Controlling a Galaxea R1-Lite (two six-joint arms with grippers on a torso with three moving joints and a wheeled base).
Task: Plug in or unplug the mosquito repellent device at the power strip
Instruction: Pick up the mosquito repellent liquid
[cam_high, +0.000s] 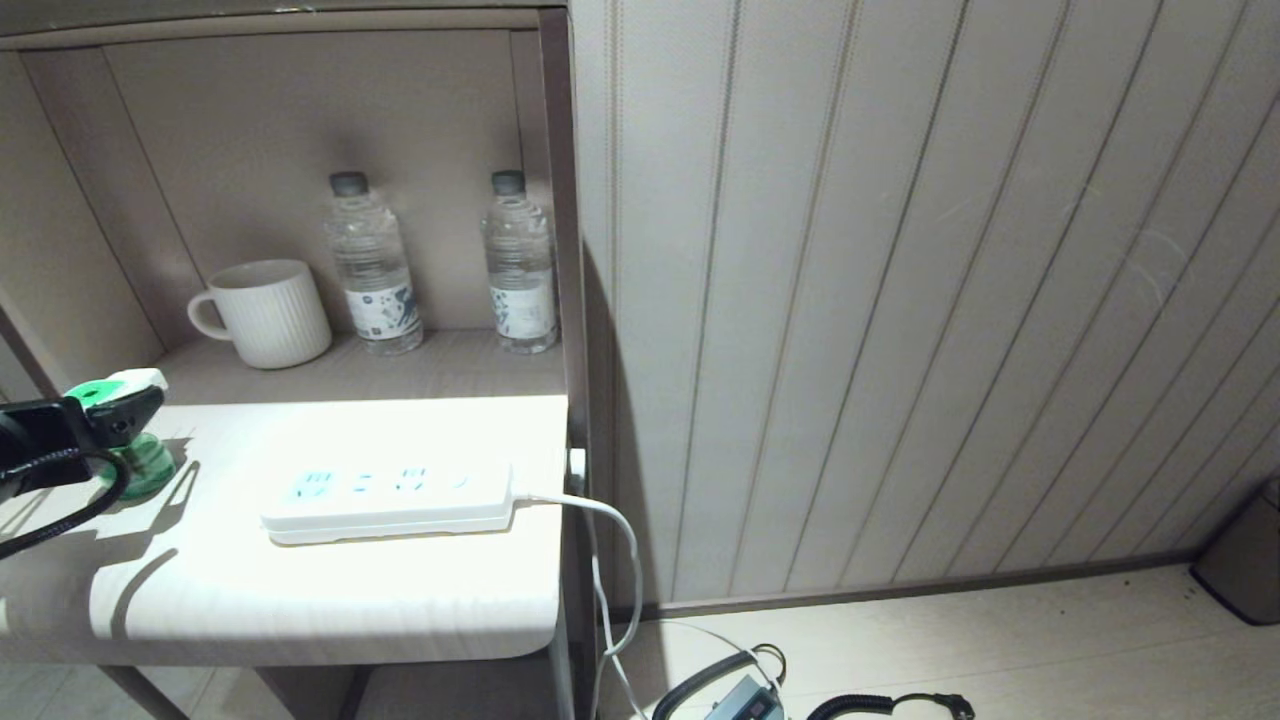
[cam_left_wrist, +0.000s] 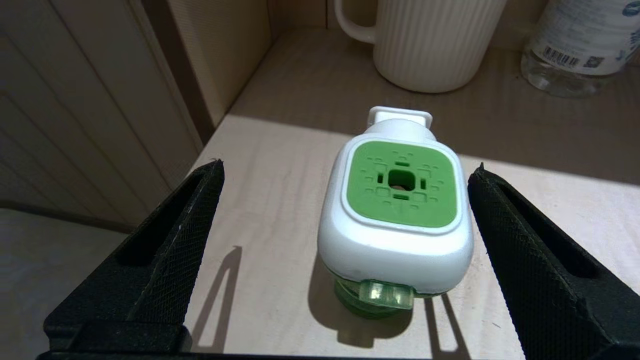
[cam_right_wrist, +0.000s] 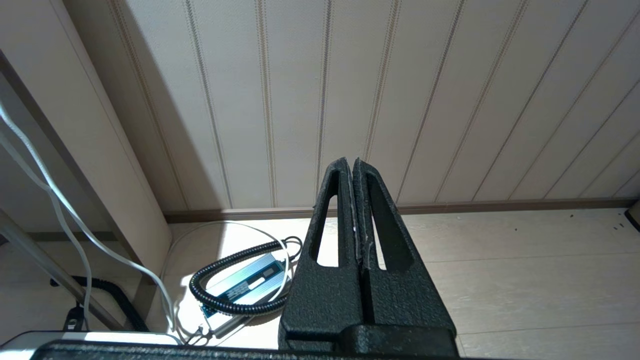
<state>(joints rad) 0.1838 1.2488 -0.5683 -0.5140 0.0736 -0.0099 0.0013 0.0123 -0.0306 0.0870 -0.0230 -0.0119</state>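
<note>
The mosquito repellent device (cam_high: 135, 455), a green bottle under a white cap with a green centre (cam_left_wrist: 400, 200), stands upright on the table's left end, apart from the power strip (cam_high: 390, 495). The strip lies flat mid-table with nothing plugged into its sockets. My left gripper (cam_high: 135, 410) reaches in from the left edge, open. In the left wrist view the left gripper (cam_left_wrist: 348, 165) straddles the cap, one finger on each side, with gaps to both. My right gripper (cam_right_wrist: 351, 165) is shut on nothing, low beside the table and aimed at the wall.
A white ribbed mug (cam_high: 265, 312) and two clear water bottles (cam_high: 372, 265) (cam_high: 520, 262) stand at the back of the alcove. The strip's white cable (cam_high: 610, 530) drops off the table's right edge. A coiled black cable and a metal box (cam_right_wrist: 240, 282) lie on the floor.
</note>
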